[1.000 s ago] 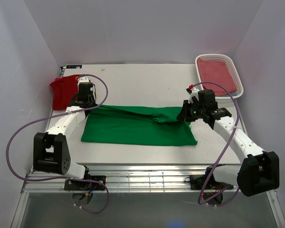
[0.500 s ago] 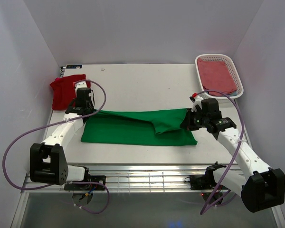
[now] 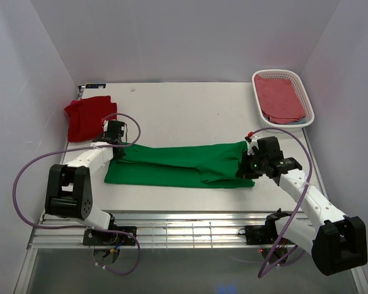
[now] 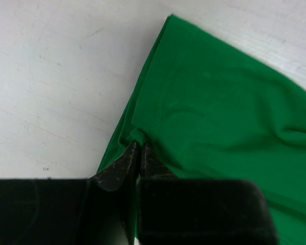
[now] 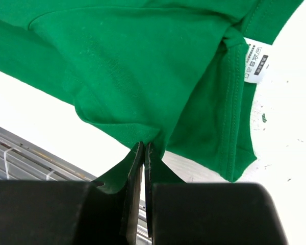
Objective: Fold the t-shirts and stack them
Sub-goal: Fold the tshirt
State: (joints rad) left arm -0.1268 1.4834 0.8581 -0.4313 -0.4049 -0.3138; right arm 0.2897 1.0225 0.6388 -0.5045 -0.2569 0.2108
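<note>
1. At the middle of the table, your soft green t-shirt lies as a long creased band.
2. Your left gripper and right gripper pinch its opposite ends, jaws closed on cloth.
3. Crumpled red t-shirt far left; latticed basket far right.

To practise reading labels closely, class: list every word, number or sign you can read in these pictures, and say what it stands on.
Care tag sewn on the green t-shirt: dark print and symbols, too small to read.
Blue strip at the far left corner of the table: any print too small to tell.
No other text shows.
</note>
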